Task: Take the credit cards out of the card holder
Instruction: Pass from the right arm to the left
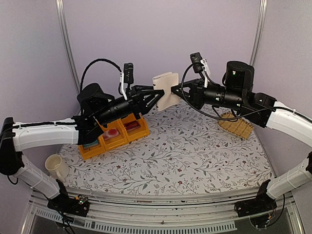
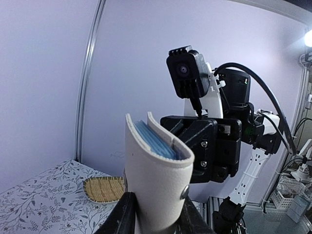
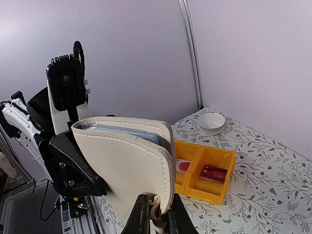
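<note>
The left claw [image 2: 156, 213] is still part open around the thick lower body of the card holder [image 2: 158, 175], one finger on each side, and the right claw [image 3: 157, 214] pinches only the thin edge of its whitish cover. This looks like a handover: the right arm is passing the booklet to the left arm. The holder hangs in the air between the two arms, over the far side of the table [image 1: 195, 156] and well above it, so neither claw has to work against the cloth. The yellow bins [image 1: 114, 139] sit under the left arm, probably as the drop place. The right wrist view shows red cards [image 3: 213, 173] already lying in them, which the left wrist view cannot see at all. The left wrist view looks most directly into the open top of the holder, where pale blue leaves [image 2: 156, 141] are packed tight and no card can be told apart. It also catches the straw basket [image 2: 105, 189] behind. All three views show both arms meeting at the holder
</note>
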Controlling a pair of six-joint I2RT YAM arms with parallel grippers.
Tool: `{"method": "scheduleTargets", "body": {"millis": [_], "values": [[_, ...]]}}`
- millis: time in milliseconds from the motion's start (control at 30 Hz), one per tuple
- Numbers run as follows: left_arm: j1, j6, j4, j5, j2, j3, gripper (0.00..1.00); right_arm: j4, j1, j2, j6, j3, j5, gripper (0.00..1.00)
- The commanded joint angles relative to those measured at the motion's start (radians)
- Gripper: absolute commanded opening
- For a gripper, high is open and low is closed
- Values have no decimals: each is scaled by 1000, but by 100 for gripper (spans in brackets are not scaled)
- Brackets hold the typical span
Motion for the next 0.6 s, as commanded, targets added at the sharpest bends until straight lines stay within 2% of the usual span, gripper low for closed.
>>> {"method": "scheduleTargets", "body": {"millis": [0, 133, 200, 233, 267, 300, 467, 500, 533, 567], "values": [[-14, 11, -22, -2, 31, 31, 30, 44, 12, 7, 1, 30, -74, 2], [-21, 32, -49, 0, 38, 41, 41, 40, 12, 24, 7, 39, -98, 2], [-26, 48, -78, -1, 45, 50, 41, 42, 12, 30, 15, 43, -111, 2], [-27, 49, -80, -1, 42, 48, 32, 44, 12, 30, 16, 43, -114, 2], [-27, 46, -70, -8, 36, 39, 14, 45, 12, 26, 16, 40, -115, 2], [-28, 41, -50, -24, 24, 25, 0, 46, 12, 20, 17, 37, -113, 2], [-29, 48, 20, -107, -41, -43, 0, 45, 10, -8, -4, 12, -117, 4], [-29, 48, -7, -152, -50, -44, 0, 24, 11, -11, -17, 15, -96, 25], [-30, 44, -32, -214, -62, -44, 0, -3, 10, -13, -36, 21, -35, 65], [-31, 42, -59, -273, -73, -44, 0, -31, 10, -19, -44, 24, 27, 96]]}}
